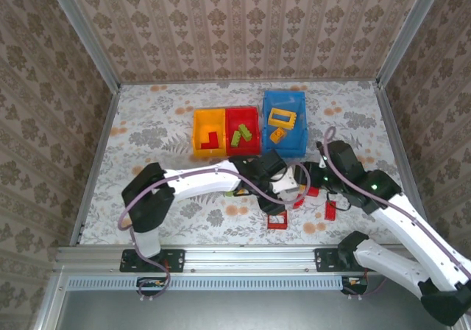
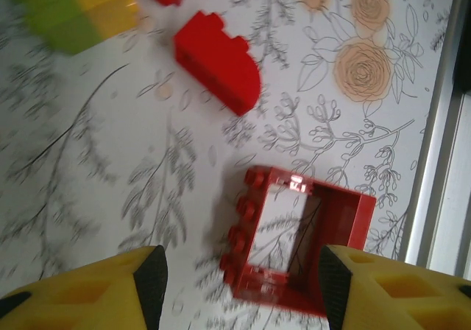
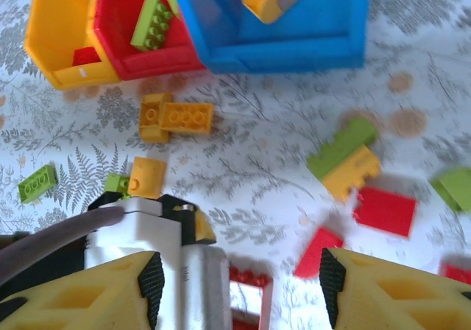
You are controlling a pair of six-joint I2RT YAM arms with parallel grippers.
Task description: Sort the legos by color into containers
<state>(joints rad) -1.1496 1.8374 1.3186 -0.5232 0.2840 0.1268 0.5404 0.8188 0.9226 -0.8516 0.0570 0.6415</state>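
The left gripper [image 2: 241, 280] hangs over a red frame [image 2: 298, 238], jaws spread wide and touching nothing. The frame is a hollow square with studs along its left side; it lies flat on the flowered table [image 2: 110, 160], nearer the right finger. Beyond it lies a red brick [image 2: 217, 61] with a sloped end, and further up a green-and-yellow stack [image 2: 73, 9].

The right gripper [image 3: 237, 282] is also released, its fingers wide apart above the left arm's white wrist [image 3: 158, 249]. Loose legos are scattered on the table ahead of it: a yellow pair [image 3: 176, 116] joined in an L, a small yellow brick [image 3: 147, 177], a green brick [image 3: 38, 183] and a flat red plate [image 3: 386, 211].

The three bins stand in a row at the table's middle, the yellow bin [image 1: 197, 124] touching the red bin [image 1: 254, 116], the blue bin [image 1: 298, 135] just beside it. The yellow one holds a red piece [image 1: 212, 140], the red one holds green bricks [image 1: 241, 134], and the blue one holds a yellow frame [image 1: 282, 116] and a yellow brick [image 1: 277, 134].
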